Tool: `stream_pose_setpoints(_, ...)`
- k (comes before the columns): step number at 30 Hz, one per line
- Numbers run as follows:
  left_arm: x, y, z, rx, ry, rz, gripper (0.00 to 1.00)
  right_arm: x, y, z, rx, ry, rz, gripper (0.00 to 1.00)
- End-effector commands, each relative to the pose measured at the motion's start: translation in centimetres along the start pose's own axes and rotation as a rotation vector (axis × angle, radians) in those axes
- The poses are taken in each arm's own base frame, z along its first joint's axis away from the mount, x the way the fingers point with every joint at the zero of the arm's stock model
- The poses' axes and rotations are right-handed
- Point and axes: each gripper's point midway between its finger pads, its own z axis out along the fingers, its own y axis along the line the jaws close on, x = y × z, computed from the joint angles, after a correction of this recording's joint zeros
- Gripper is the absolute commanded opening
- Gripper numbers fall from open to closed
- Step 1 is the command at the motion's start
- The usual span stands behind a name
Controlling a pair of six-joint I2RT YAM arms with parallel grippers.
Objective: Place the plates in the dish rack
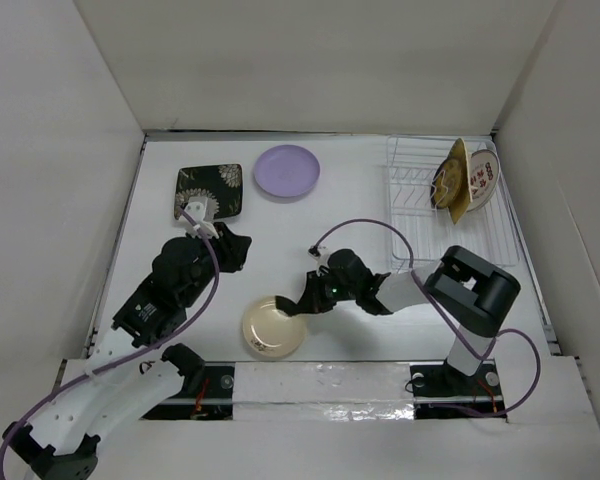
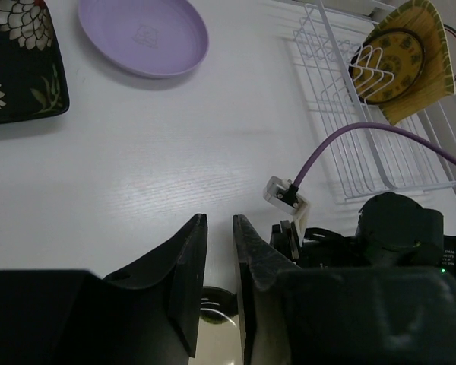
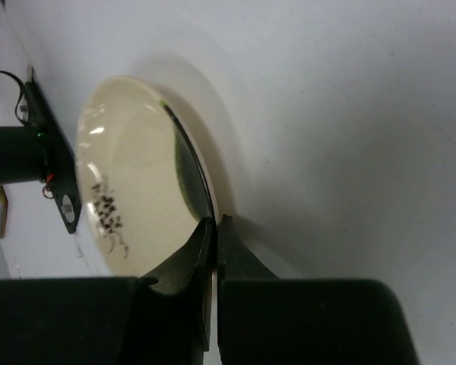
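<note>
- R gripper [image 3: 215, 224]: jaws together, clamped on the rim of the cream plate w/ black patch [image 3: 129, 175]. The rim sits between the two fingers [image 3: 186, 262], edge-on in the wrist view.
- That plate is at approx 6 o'clock on the counter [image 1: 360, 180], just ahead of the arm bases. R arm reaches across to it from the 4 o'clock side. Can't tell if the gripped edge is off the counter or resting on it.
- L gripper [image 2: 219, 228]: jaws a narrow slit apart, nothing between them, bare counter showing through the gap. It sits at approx 9 o'clock and points toward 2 o'clock.
- Dish rack [image 1: 420, 205]: white wire, at approx 2 o'clock, against the R wall.
- In the rack's far end, on edge: yellow woven square plate [image 1: 457, 172], and the white plate w/ red marks [image 1: 483, 180] just beside it on the 3 o'clock side.
- Brown-gold plate [image 2: 403, 57] leans on the woven one's face, partly behind the wire prongs. Slot can't be made out.
- Near rows of the rack hold no plates.
- Lilac round plate [image 1: 287, 171]: flat on the counter at 12 o'clock, apart from the rack.
- Black floral square plate [image 1: 209, 191]: flat at approx 10–11 o'clock, just beside the lilac one but not touching, near the L gripper.
- Purple cable [image 2: 365, 137] loops over the counter from the R wrist.
</note>
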Motion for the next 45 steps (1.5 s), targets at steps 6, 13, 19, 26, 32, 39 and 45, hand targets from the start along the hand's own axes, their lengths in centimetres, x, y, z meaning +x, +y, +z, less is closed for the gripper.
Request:
stream_pose_setpoints(6,-0.6,0.8,-1.6,0.035,-0.128,0.043,0.23,-15.5,2.9,-7.8,0.127,-0.449,-0.097,0.00)
stream_pose_setpoints(13,-1.4,-0.3,-3.4,0.114,-0.165,0.062,0.34,-28.8,-3.9,-33.1,1.014,-1.079,-0.087,0.00)
stream_pose_setpoints(19,-1.9,-1.2,-4.5,0.177,-0.193,0.072,0.36,-30.0,-8.3,-45.9,1.548,-1.245,-0.022,0.00)
stream_pose_setpoints(26,-1.8,-1.8,-4.9,0.216,-0.193,0.079,0.36,-31.2,-14.2,-47.1,1.832,-1.026,-0.084,0.00)
stream_pose_setpoints(32,-1.8,-1.9,-4.9,0.224,-0.192,0.082,0.37,-31.0,-17.9,-44.9,1.897,-0.873,-0.109,0.00)
stream_pose_setpoints(39,-1.7,-1.7,-4.7,0.212,-0.188,0.082,0.37,-31.3,-20.6,-41.2,1.866,-0.772,-0.129,0.00)
stream_pose_setpoints(45,-1.4,-1.5,-4.3,0.196,-0.171,0.083,0.37,-31.3,-21.1,-38.1,1.822,-0.753,-0.116,0.24)
